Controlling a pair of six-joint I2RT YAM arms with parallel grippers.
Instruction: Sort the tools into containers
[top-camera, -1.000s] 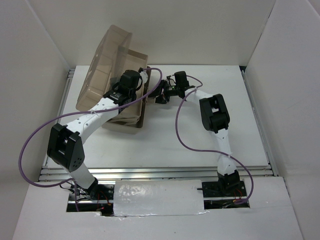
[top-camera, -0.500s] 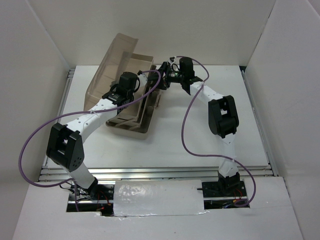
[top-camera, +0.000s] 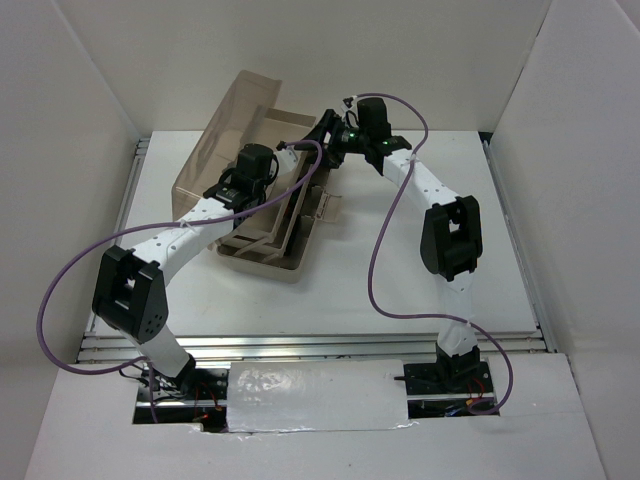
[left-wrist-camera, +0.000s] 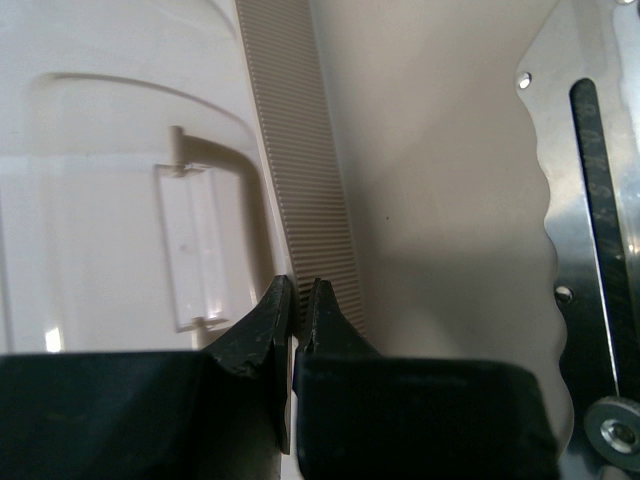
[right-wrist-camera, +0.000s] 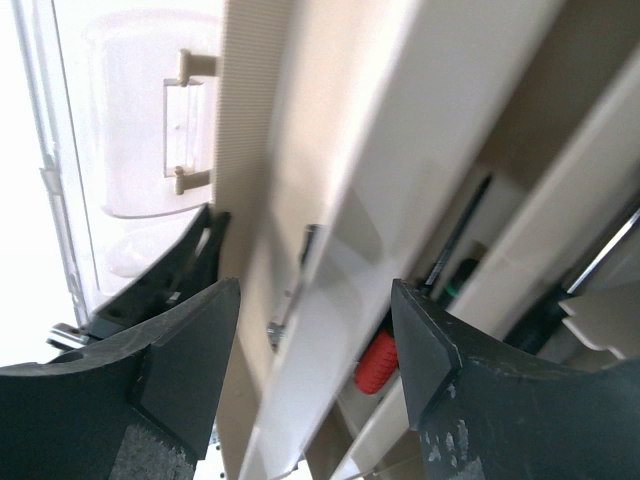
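Observation:
The beige toolbox stands left of centre, its translucent brownish lid raised at the back left and its pale handle on the right side. My left gripper is shut on the box's ribbed beige rim; it shows in the left wrist view. My right gripper is open at the box's far right corner; it shows in the right wrist view, straddling a pale tray wall. Inside lie a red-handled screwdriver and a green-handled one. Mallet and wrench are hidden.
White walls enclose the table on three sides. A clear latch sits on the lid beside my left fingers. A silver slotted metal piece is at the right of the left wrist view. Purple cables loop from both arms.
The lid has stayed raised at the back left. The box has shifted right. My right gripper has moved up to the box's far corner.

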